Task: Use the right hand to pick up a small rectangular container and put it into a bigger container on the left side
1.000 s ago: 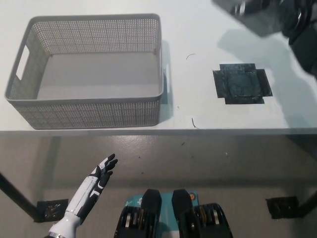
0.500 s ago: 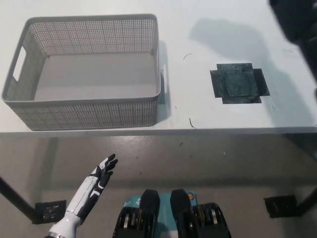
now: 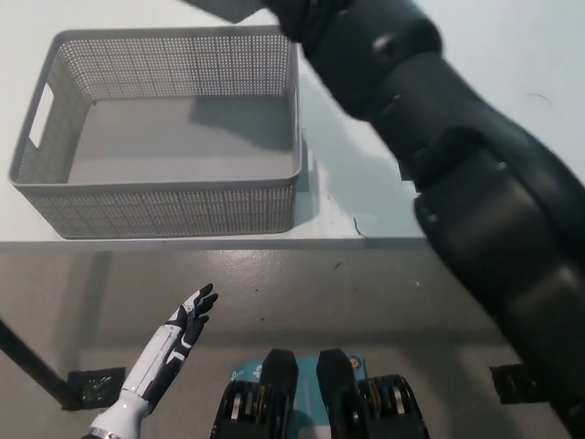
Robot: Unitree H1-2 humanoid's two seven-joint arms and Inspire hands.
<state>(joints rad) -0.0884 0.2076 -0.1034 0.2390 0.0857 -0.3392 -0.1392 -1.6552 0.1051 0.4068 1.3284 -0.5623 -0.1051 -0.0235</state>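
A large grey lattice basket (image 3: 155, 203) stands on the white table (image 3: 366, 206) at the left, with nothing inside it. My black right arm (image 3: 457, 155) reaches from the bottom right to the picture's top, above the basket's far right corner. Its hand (image 3: 306, 20) is cut off by the top edge. A grey slab, the small rectangular container (image 3: 227, 7), sticks out from the hand over the basket's back rim, casting a shadow inside. My white left hand (image 3: 187, 320) rests open below the table's front edge at the lower left.
The table's front edge (image 3: 228, 241) runs across the middle of the picture, with grey floor below it. A black floor plate (image 3: 91, 386) lies at the lower left and another (image 3: 516, 384) at the lower right.
My right arm has swung from the top right corner leftward across the table, carrying the grey container over the basket's far right corner. It now covers the black taped square. The left hand has not moved.
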